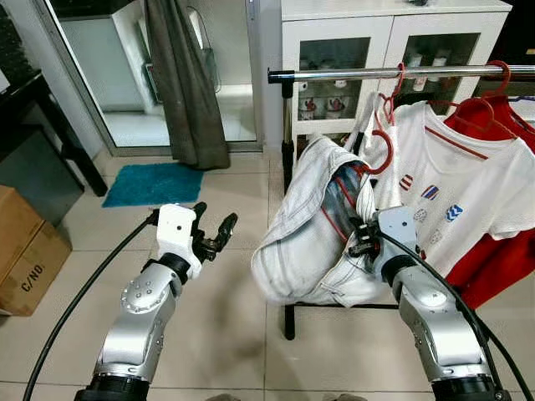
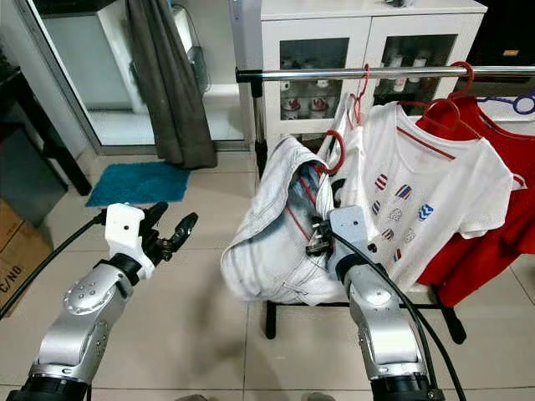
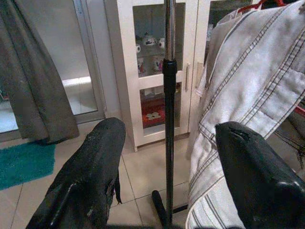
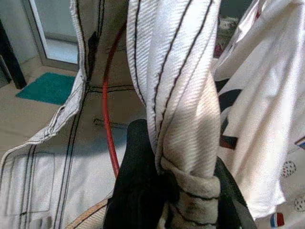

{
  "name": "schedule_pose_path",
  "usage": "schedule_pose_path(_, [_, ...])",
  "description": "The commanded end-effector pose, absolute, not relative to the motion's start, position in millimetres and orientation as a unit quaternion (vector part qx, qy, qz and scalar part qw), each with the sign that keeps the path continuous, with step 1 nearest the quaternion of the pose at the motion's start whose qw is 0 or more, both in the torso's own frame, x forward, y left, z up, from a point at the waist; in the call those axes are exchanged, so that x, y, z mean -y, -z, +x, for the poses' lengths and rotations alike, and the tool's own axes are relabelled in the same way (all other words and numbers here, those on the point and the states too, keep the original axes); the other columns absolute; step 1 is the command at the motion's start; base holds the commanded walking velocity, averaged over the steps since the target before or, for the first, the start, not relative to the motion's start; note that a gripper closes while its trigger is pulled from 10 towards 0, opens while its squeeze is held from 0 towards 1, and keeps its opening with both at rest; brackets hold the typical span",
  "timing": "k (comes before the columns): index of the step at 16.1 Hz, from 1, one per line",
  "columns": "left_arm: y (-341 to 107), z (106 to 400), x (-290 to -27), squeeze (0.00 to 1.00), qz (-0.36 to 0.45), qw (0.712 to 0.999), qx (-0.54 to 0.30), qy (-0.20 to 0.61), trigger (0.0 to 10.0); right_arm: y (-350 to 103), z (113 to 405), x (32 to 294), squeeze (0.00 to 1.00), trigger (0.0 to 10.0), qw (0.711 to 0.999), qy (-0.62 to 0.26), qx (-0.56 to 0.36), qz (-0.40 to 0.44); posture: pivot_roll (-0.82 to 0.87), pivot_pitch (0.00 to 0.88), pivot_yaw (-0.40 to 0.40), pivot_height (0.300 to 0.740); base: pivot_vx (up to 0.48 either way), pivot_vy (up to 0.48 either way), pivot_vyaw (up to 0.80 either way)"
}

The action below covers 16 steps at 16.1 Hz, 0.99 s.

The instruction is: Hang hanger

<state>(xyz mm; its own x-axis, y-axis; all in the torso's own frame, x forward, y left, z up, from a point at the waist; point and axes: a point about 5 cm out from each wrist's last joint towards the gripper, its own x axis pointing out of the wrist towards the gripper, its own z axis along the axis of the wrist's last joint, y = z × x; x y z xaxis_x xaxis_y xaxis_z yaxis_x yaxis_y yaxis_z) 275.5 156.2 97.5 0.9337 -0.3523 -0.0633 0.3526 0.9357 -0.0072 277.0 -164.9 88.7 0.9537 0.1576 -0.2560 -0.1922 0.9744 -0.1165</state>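
While the right gripper (image 1: pixel 361 238) is clamping a twisted fold of the white jacket (image 1: pixel 305 225) at the lower centre-right of the frame, its fingers (image 4: pixel 138 191) are pinching the cloth tight, as the right wrist view is showing. To the lower left, the left gripper (image 1: pixel 216 232) is hovering over the tiled floor (image 1: pixel 226 334) with its fingers (image 3: pixel 90 176) spread wide and holding nothing.

Just behind the right gripper, the jacket is draping over a red hanger (image 1: pixel 380 138), whose hook is rising toward the upper centre-right, under the silver rail (image 1: pixel 351 74). The hanger's long axis is seemingly running tilted, sloping down toward the lower left inside the garment, with the hook pointing up; the hook is not yet resting on the rail. Beside it, a white t-shirt (image 1: pixel 451 196) and a red garment (image 1: pixel 501 251) are hanging on the same rail.

The step in hand is probably lifting the jacket's hanger to the rail. The next move is likely calling for raising the hook above the bar, then lowering it on. Farthest back, a white cabinet (image 1: pixel 334 33) is standing against the wall.
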Motion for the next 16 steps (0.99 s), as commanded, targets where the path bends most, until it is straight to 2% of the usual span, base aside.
schedule_pose_path(1, [-100.2,278.2,-159.5,0.00,0.006,0.985,-0.028,0.170,10.0,-102.2,284.8,161.5,0.00,10.0,0.989,-0.087,-0.098,-0.073,-0.05,0.000,0.085,0.740,0.274,0.000,0.00])
schedule_pose_path(2, [-100.3,278.3,-159.5,0.00,0.005,0.985,-0.027,0.170,10.0,-102.3,285.0,161.8,0.00,10.0,0.988,-0.087,-0.098,-0.075,-0.05,0.000,0.085,0.740,0.315,0.000,0.00])
schedule_pose_path(6, [-100.3,278.6,-159.6,0.00,0.006,0.985,-0.026,0.173,10.0,-101.1,285.7,158.9,0.00,10.0,0.987,-0.100,-0.096,-0.086,-0.05,0.000,0.086,0.740,0.392,0.000,-0.80])
schedule_pose_path(12, [-100.2,277.9,-160.5,0.00,0.010,0.984,-0.026,0.177,10.0,-104.3,284.5,143.7,0.00,10.0,0.976,-0.169,-0.087,-0.102,-0.04,0.000,0.086,0.740,0.398,0.000,0.00])
schedule_pose_path(15, [-99.7,276.0,-159.7,0.00,0.012,0.983,-0.026,0.180,10.0,-106.1,284.5,140.1,0.00,10.0,0.974,-0.181,-0.075,-0.115,-0.04,0.000,0.083,0.740,0.390,0.000,0.80])
schedule_pose_path(16, [-99.5,275.6,-159.8,0.00,0.013,0.983,-0.027,0.180,10.0,-107.8,285.2,140.8,0.00,10.0,0.976,-0.176,-0.068,-0.112,-0.04,0.000,0.083,0.740,0.371,0.000,0.00])
